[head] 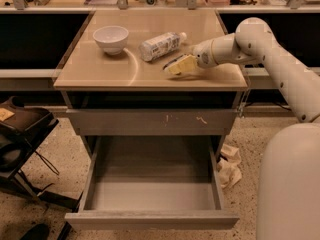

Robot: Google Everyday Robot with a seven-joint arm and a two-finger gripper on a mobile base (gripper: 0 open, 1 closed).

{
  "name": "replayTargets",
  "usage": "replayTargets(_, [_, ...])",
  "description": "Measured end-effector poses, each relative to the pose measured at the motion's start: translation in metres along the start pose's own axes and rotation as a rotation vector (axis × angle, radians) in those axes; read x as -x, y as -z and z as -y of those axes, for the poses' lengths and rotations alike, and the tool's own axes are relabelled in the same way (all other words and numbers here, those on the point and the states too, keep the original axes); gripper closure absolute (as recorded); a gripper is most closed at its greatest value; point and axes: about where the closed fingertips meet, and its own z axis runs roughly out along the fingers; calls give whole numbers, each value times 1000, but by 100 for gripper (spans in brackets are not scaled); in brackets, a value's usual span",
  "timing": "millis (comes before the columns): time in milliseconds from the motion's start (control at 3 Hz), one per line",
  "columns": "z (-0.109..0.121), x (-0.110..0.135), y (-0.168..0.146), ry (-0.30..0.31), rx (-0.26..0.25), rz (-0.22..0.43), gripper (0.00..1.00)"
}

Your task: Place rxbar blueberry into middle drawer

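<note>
- Camera view is being dominated by the tan-topped cabinet (100, 71), on which everything is being carried at a height the arm can reach from the side.
- Below it, the middle drawer (150, 220) is being presented pulled out, its smooth gray inside turned upward, so that a bar can be lowered straight in.
- The white robot arm (285, 74) is being stretched in from the right across the cabinet's edge, bent low at the wrist so that the top is being approached almost flat.
- The scratched drawer front (125, 122) is being shown shut just above the open drawer, so the way down into that drawer is not being blocked by it.
- The white-labelled plastic bottle (160, 45) is being seen lying on its side just behind the gripper, near enough to be judged at risk of a nudge.
- The white bowl (111, 37) is being seen upright at the back left, well apart from the work.
- The gripper (176, 68) is being held down at the cabinet top's right front, directly over the bar; whether it is clamped on the bar cannot be told.
- The rxbar blueberry (171, 62) is being shown on the cabinet top as a dark sliver at the gripper's upper edge, the rest being covered. The pick-up is judged the step in hand, with the carry down to the drawer not yet done.
</note>
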Motion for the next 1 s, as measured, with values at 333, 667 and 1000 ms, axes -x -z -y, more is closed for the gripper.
replayTargets(333, [0,0,0,0,0,0,0])
replayTargets(667, [0,0,0,0,0,0,19])
replayTargets(1000, [0,0,0,0,0,0,42])
